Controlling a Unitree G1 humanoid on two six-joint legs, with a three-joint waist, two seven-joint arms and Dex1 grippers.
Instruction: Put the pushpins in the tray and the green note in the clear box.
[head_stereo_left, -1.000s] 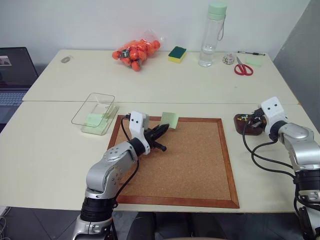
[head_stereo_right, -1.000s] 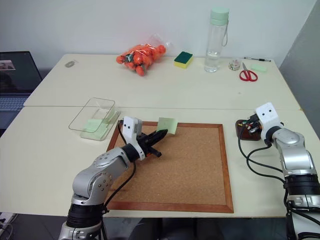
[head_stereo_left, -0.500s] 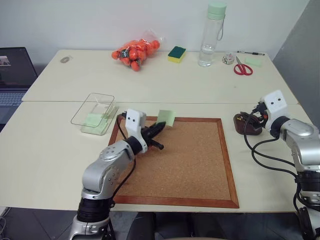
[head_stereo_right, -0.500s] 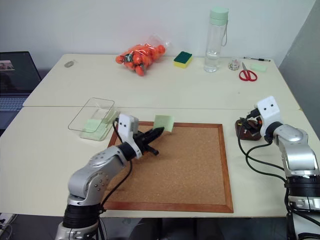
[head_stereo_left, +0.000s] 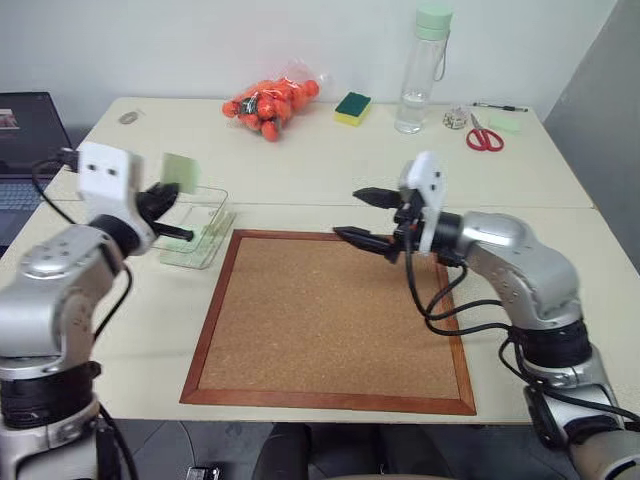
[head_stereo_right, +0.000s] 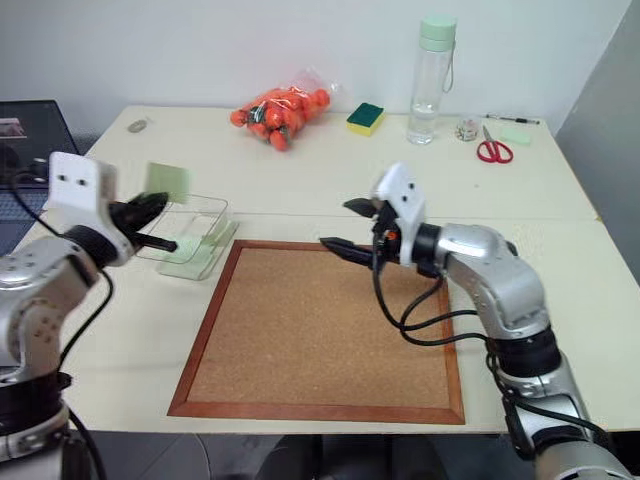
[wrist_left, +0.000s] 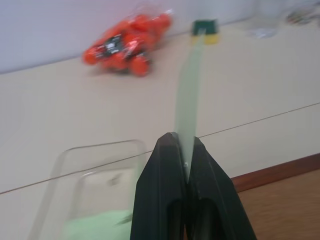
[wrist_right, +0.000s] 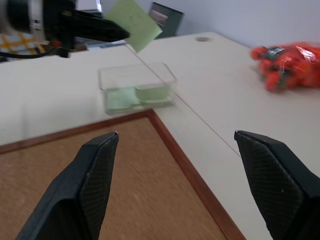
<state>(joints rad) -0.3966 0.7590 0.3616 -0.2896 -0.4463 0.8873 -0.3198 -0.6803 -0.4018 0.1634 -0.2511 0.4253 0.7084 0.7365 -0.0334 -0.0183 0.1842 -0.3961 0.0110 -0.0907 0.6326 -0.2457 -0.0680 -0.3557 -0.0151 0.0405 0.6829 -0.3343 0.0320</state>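
My left gripper (head_stereo_left: 176, 193) is shut on the lower edge of the pale green note (head_stereo_left: 180, 170), which it holds upright in the air. The note hangs just above the far left side of the clear box (head_stereo_right: 215, 205), and more green paper lies inside that box. My right gripper (head_stereo_left: 348, 213) is open and empty, pointing left over the far edge of the corkboard. Its wrist view takes in the note (wrist_right: 134, 23) and the box (wrist_right: 137, 72) ahead of it. The left wrist view has the note (wrist_left: 187, 100) edge-on between the shut fingertips. The tray and pushpins are hidden behind my right arm.
A wood-framed corkboard (head_stereo_left: 330, 320) fills the middle of the near table. On the far table lie a bag of orange fruit (head_stereo_left: 270, 100), a sponge (head_stereo_left: 353, 107), a tall clear bottle (head_stereo_left: 422, 70) and red scissors (head_stereo_left: 485, 135). A laptop (head_stereo_left: 20, 130) stands at the left.
My left gripper carried the green note left and up, from the corkboard's far edge to above the clear box. My right gripper swung left from the tray to the corkboard and opened wide.
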